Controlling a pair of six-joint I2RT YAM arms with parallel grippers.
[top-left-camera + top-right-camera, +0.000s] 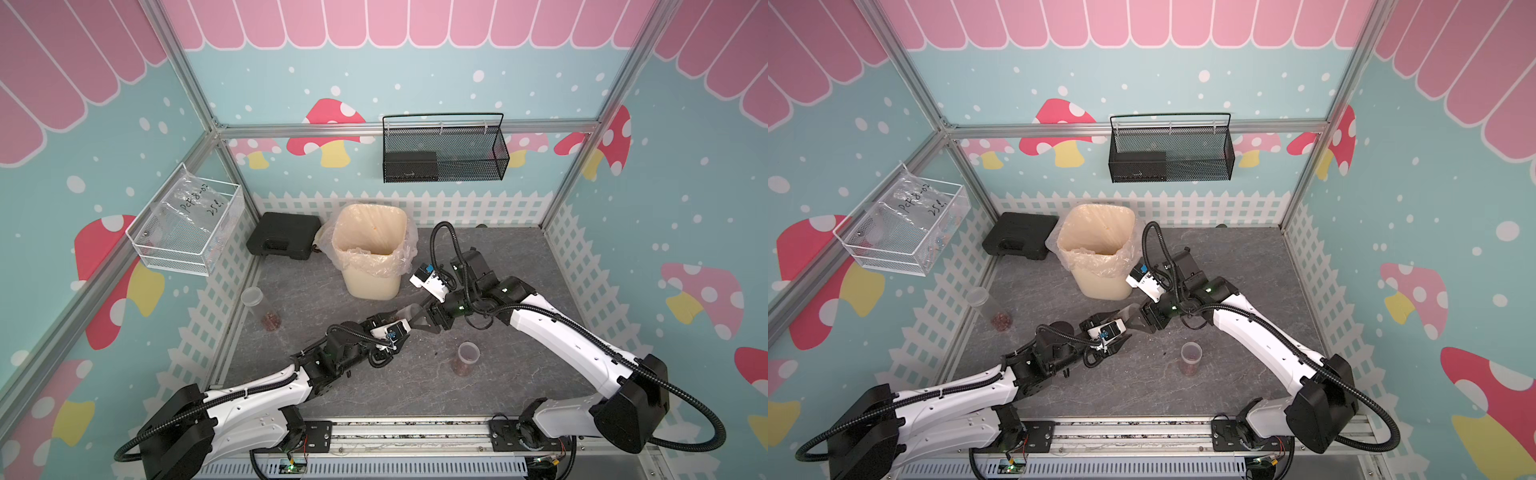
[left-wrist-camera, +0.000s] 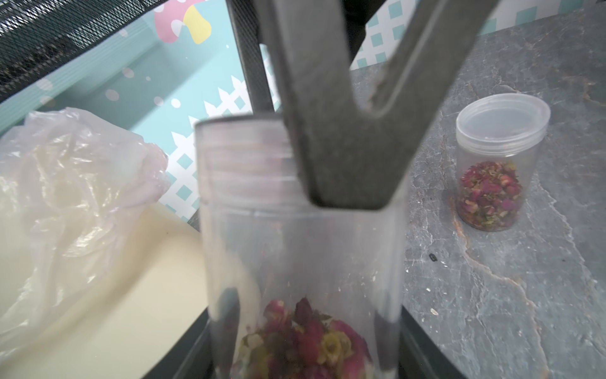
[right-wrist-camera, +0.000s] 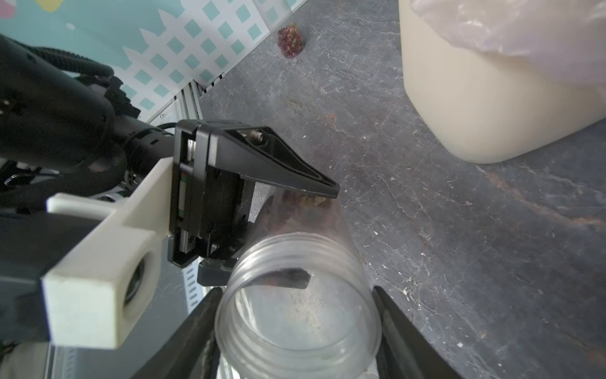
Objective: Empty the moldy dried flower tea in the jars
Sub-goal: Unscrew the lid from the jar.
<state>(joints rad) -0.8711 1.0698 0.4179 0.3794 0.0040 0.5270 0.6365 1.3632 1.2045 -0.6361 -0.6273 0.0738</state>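
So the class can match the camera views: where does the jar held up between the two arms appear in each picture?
In a top view: jar mid-table, in front of the waste bin.
In a top view: jar in the same spot.
Left wrist: jar close up, tea at its base.
Right wrist: jar close up, threaded end toward camera.
Shared landmark: waste bin, in all four.

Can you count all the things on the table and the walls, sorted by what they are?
Jars: 3
Bin: 1
Baskets: 2
Black case: 1
Total: 7
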